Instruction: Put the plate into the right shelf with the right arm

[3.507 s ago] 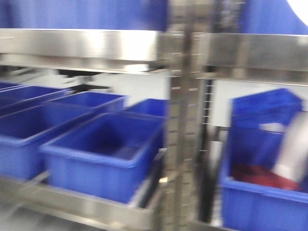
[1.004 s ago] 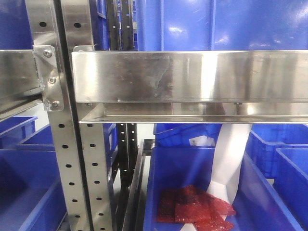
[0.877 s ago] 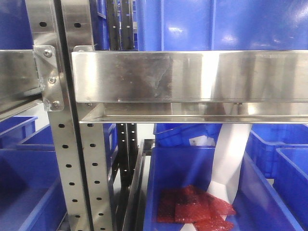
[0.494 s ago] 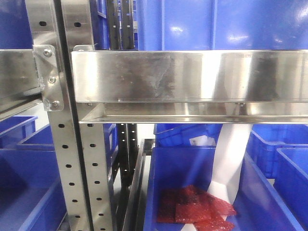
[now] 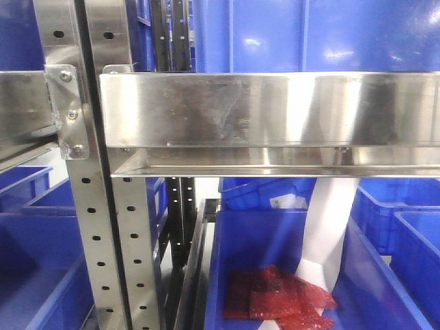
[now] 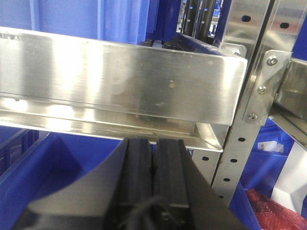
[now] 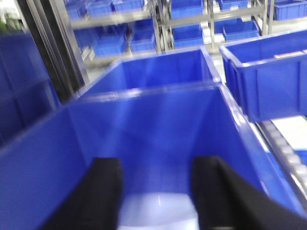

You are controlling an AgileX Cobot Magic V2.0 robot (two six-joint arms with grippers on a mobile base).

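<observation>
Plate [image 7: 158, 211]: seen only in the right wrist view, as a pale glossy patch low in the frame. It lies inside a deep blue bin [image 7: 144, 129], between the two dark fingers of the right gripper [image 7: 157, 163]. The view is blurred, so contact with the fingers cannot be told. The jaws stand wide apart.

Left wrist view: the left gripper [image 6: 153, 143] hangs just under a broad steel beam [image 6: 120, 81], its jaws pressed together with nothing between them.

Front view, left to right: a perforated upright [image 5: 130, 240] of the right shelf [image 5: 275, 110], then a blue tub [image 5: 254, 240] below the beam. The tub holds red bubble wrap [image 5: 275, 299] and a tilted white object [image 5: 330, 227] that cannot be identified.
</observation>
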